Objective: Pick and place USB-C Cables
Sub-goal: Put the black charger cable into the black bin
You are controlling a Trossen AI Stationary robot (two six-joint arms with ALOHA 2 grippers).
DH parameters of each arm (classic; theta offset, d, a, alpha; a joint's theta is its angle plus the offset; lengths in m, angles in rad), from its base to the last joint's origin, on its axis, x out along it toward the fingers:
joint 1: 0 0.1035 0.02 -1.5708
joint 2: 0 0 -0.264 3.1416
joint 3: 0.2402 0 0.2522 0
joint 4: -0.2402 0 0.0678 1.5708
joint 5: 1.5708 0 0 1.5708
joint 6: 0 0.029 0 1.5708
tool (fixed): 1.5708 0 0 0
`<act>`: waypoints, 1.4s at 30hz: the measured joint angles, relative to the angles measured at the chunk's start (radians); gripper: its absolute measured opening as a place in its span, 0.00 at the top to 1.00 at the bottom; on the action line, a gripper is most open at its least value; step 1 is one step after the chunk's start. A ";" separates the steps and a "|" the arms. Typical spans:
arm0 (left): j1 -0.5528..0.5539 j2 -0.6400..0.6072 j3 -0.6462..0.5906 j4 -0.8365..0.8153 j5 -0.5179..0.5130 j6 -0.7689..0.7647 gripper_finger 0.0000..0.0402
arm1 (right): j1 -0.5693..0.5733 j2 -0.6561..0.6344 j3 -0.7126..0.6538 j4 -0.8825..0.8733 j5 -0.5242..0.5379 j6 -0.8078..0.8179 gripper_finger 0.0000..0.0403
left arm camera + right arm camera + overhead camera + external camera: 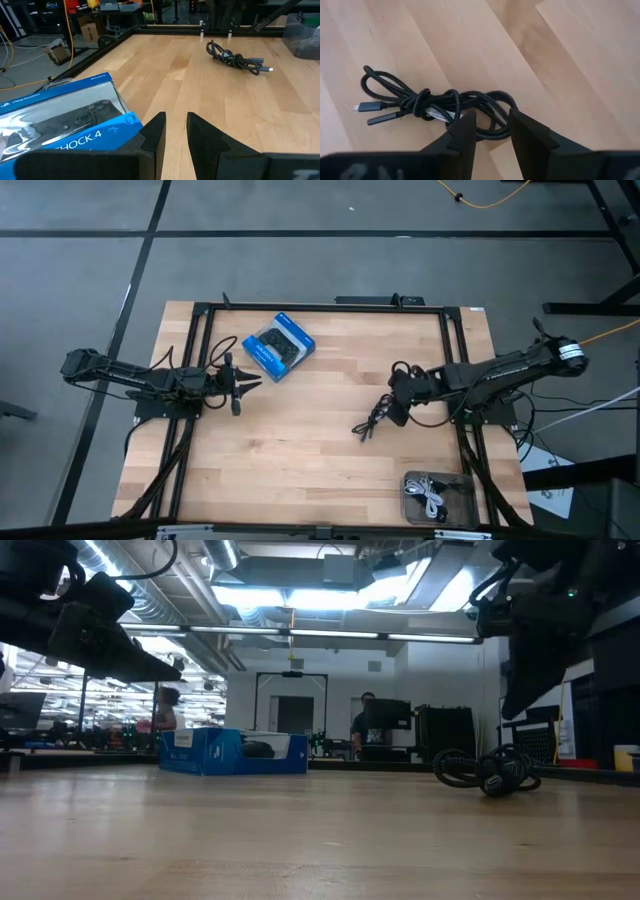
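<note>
One bundle of black braided USB-C cable (372, 422) lies coiled and knotted on the wooden table, right of centre. In the right wrist view the cable (420, 102) shows its two plug ends. My right gripper (394, 408) is open. It hangs just above the bundle's looped end, fingers (465, 132) to either side of it, touching nothing. In the low view the bundle (488, 770) rests on the table below that gripper. My left gripper (243, 385) is mostly shut and waits at the table's left, near the blue box (279, 347). A white-grey cable (432, 495) lies in a clear tray.
The blue controller box (55, 120) lies flat at the far left of the table, close in front of my left gripper (176, 131). A clear tray (437, 497) sits at the near right corner. A black frame (320, 308) borders the table. A yellow cord (480, 200) lies on the floor beyond.
</note>
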 joint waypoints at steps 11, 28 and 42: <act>0.000 0.000 0.000 0.000 0.000 0.000 0.83 | -0.007 0.134 0.001 0.079 0.037 -0.155 0.60; 0.000 0.000 0.000 0.000 0.000 0.000 0.83 | -0.033 0.276 0.000 0.069 -0.017 -0.052 0.90; 0.000 0.000 0.000 0.000 0.000 0.000 0.82 | 0.310 -0.054 0.118 -0.284 0.159 0.381 0.93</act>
